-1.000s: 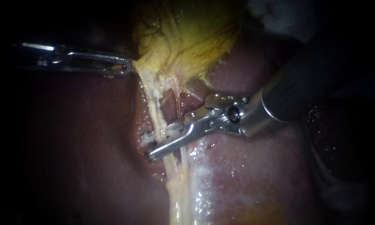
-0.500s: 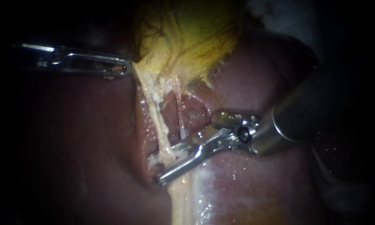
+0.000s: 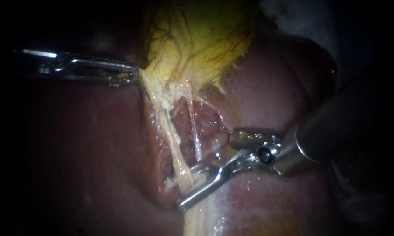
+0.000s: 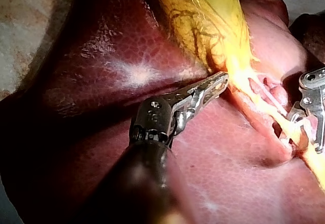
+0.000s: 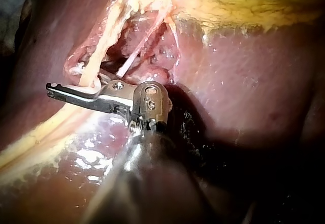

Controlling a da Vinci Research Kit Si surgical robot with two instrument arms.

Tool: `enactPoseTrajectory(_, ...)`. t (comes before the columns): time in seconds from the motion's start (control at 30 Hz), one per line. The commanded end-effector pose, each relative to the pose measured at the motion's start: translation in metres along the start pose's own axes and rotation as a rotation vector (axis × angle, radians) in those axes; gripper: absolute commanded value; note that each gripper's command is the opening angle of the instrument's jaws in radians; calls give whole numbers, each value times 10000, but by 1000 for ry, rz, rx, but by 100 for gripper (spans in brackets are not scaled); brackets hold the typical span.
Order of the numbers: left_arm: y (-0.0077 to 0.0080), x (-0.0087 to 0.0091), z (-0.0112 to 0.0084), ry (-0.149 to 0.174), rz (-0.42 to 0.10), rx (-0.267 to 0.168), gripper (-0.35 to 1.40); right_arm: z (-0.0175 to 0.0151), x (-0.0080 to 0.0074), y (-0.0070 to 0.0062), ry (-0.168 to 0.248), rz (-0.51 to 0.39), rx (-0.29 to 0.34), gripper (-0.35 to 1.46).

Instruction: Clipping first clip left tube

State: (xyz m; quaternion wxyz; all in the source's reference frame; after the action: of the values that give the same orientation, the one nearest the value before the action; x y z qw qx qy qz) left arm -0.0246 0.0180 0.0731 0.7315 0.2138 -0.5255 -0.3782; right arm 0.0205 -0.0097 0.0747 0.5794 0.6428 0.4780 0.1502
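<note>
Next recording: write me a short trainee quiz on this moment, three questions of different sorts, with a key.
1. True or false: the right instrument has its jaws open astride the left tube.
2. What is the left instrument gripping? A liver, B gallbladder, C right tube.
3. Fill in: ___ tubes run down from the gallbladder.
Key: 1 true; 2 B; 3 two.

The gallbladder (image 3: pixel 201 39) is yellow-green with thin dark branching lines. The liver (image 3: pixel 96 144) is dark red-brown, finely mottled, with pale shiny patches. The left tube (image 3: pixel 172 140) is cream-yellow. The left instrument (image 3: pixel 133 74) and the right instrument (image 3: pixel 192 183) are silver.
</note>
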Motion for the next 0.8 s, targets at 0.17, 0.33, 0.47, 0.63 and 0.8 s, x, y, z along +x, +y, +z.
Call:
enactPoseTrajectory(0.17,0,0,0,0,0,0,-35,-2,3,4,1,1,-3,55)
enactPoseTrajectory(0.33,0,0,0,0,0,0,-35,-5,4,7,8,3,-9,54)
enactPoseTrajectory(0.47,0,0,0,0,0,0,-35,-6,6,10,22,0,-18,54)
enactPoseTrajectory(0.63,0,0,0,0,0,0,-35,-12,15,23,59,2,-46,54)
enactPoseTrajectory(0.8,0,0,0,0,0,0,-35,-26,22,41,76,-11,-66,56)
